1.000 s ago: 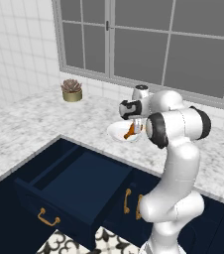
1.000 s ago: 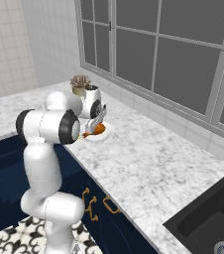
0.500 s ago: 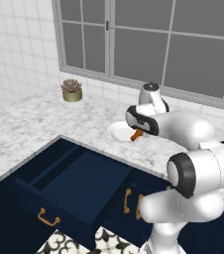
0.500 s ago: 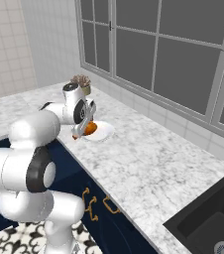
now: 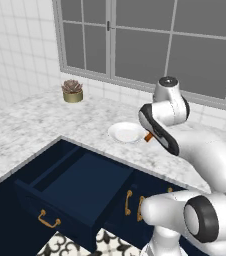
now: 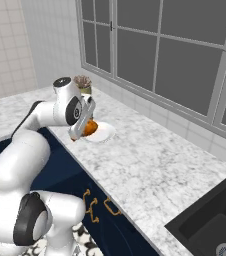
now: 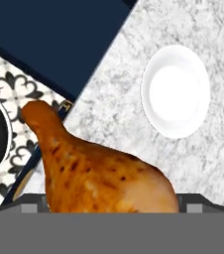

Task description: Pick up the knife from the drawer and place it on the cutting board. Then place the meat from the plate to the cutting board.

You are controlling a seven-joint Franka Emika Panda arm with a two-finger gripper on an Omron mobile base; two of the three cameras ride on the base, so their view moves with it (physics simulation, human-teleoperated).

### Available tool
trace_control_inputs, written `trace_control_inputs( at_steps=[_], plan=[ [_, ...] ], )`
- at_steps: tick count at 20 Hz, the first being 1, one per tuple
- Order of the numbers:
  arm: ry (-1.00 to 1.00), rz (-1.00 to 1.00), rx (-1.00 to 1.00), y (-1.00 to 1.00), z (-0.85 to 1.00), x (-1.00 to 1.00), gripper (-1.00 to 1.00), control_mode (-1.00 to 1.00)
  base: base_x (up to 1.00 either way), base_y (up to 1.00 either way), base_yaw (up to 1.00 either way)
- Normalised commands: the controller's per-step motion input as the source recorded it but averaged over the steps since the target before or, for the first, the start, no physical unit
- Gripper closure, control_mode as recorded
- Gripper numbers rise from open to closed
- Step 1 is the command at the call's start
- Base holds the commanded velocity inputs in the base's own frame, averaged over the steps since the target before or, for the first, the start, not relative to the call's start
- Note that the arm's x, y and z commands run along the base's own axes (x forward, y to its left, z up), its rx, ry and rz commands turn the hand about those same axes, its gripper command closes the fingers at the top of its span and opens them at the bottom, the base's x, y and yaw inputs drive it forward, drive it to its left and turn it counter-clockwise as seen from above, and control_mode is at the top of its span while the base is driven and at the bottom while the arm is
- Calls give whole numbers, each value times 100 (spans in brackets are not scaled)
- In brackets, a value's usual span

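My gripper [image 7: 111,206] carries the meat [image 7: 99,171] clear of the plate [image 7: 176,92], jaws spread wide around it; a loose hold could drop it onto the counter [image 7: 119,106].

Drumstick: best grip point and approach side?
Grip the meat at its thick rounded end, from above, jaws across its width. The bone end tapers thin and would likely slip. The gripper holds it there now, over the plate.

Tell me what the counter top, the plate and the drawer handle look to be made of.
Grey-veined white counter top: seemingly polished marble or stone, judging by its mottled veins.
Small round white plate: probably glazed ceramic, plain and smooth.
Curved handle on the navy-blue drawer: looks like brass, golden colour.
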Motion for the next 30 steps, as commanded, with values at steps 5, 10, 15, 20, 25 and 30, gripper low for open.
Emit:
trace_control_inputs(
  at_steps=[5, 10, 15, 20, 25, 30],
  plan=[
    [1, 0, 0, -13, 0, -14, 100, 100, -29, -18, 0],
    [0, 0, 0, 0, 0, 0, 100, 100, -89, -73, -27],
    [0, 0, 0, 0, 0, 0, 100, 100, -60, -85, -47],
    [0, 0, 0, 0, 0, 0, 100, 100, -49, -69, -57],
    [0, 0, 0, 0, 0, 0, 100, 100, -28, -88, -56],
    [0, 0, 0, 0, 0, 0, 100, 100, -3, -100, -48]
  ],
)
